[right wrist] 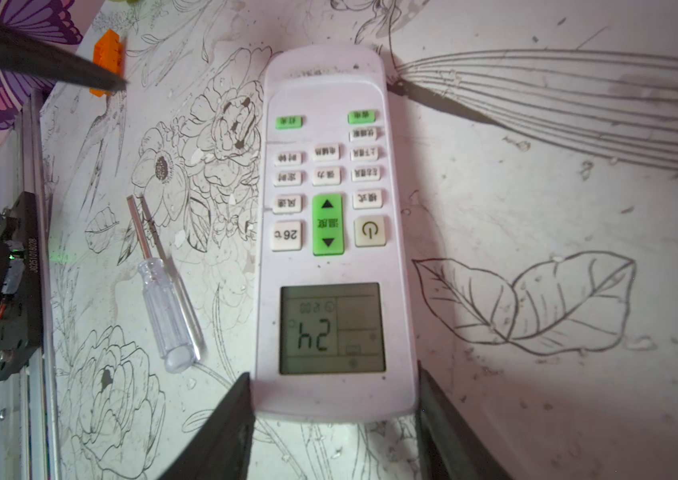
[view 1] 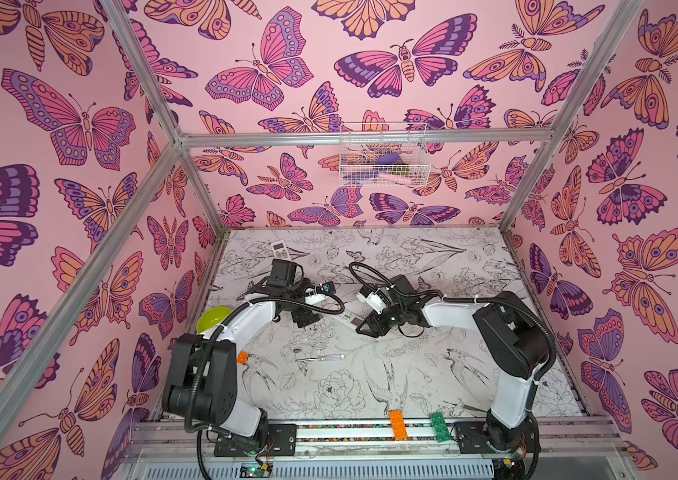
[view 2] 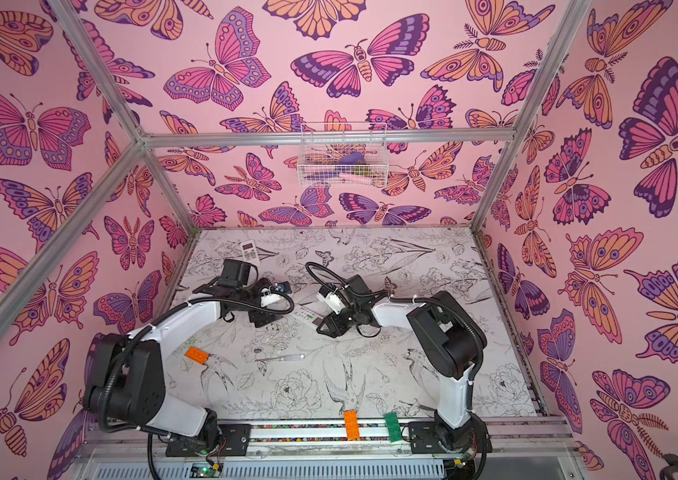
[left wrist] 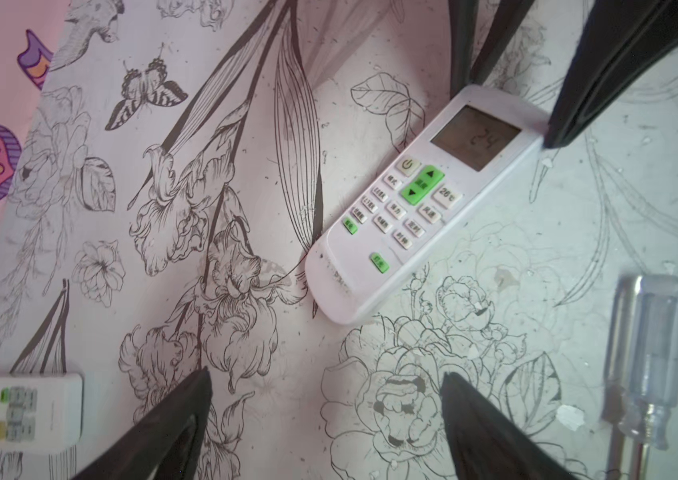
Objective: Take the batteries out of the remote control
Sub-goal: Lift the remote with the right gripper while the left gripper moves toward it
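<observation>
The remote control lies buttons-up in the middle of the table; I can't see its batteries. At its 3 o'clock in both top views, my right gripper pinches the display end. At 9 o'clock the left gripper hangs spread and empty. A screwdriver lies at 6 o'clock.

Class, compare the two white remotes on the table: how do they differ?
The big remote is longer and slimmer than the small remote. The big remote's display reads 24; the small remote's looks blank. The right gripper grips the big remote's display end; the small remote lies alone. Both are white, face up.
</observation>
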`<state>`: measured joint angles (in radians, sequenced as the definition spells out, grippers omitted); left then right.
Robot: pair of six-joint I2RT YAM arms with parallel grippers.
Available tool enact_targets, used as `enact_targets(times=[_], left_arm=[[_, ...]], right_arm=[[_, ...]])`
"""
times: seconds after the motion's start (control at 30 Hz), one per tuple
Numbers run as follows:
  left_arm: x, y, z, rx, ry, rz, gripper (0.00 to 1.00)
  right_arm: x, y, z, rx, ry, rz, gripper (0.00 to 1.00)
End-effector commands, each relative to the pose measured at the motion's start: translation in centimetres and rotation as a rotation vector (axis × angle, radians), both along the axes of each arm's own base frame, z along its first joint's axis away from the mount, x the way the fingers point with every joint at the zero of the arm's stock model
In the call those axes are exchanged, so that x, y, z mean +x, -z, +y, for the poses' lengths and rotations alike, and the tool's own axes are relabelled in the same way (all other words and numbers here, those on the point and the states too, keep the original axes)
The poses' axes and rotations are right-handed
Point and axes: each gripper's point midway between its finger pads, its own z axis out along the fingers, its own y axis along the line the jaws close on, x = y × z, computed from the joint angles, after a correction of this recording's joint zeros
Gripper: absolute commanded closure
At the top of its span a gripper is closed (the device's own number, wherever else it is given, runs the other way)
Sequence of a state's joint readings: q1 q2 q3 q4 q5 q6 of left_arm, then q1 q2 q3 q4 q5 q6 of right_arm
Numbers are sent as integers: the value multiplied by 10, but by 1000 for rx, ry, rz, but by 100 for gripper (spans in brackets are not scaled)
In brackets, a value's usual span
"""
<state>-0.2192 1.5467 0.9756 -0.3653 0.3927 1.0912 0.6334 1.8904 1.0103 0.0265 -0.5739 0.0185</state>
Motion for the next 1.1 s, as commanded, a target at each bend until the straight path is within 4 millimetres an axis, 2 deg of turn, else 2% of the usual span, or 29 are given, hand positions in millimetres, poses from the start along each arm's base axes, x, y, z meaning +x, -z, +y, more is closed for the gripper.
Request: enact_targets(times=[0.0, 0.07, 0.3, 0.5, 0.63, 0.8, 0.97, 1.07], left_arm=[[6, 7, -7, 52, 147, -67, 18], [9, 19, -7, 91, 185, -85, 23], [10, 47, -13, 124, 273, -160, 28], [5, 69, -25, 158, 358, -180, 42], [4, 77, -29, 161, 395, -212, 44], [6, 87, -29, 191, 433, -282, 55], [5, 88, -33, 171, 457, -351, 61], [5, 90, -35, 174, 470, -397, 68]], right_arm=[[-8, -5, -2, 26, -28, 8, 61], [-9, -4, -1, 31, -29, 17, 62], [-10, -9, -1, 41, -30, 13, 62], [-8, -6, -1, 45, -17, 15, 62], [-8, -7, 1, 56, -22, 22, 62], [-6, -9, 1, 57, -22, 13, 62], [-4, -10, 0, 54, -18, 13, 62], [-2, -11, 0, 62, -13, 10, 61]])
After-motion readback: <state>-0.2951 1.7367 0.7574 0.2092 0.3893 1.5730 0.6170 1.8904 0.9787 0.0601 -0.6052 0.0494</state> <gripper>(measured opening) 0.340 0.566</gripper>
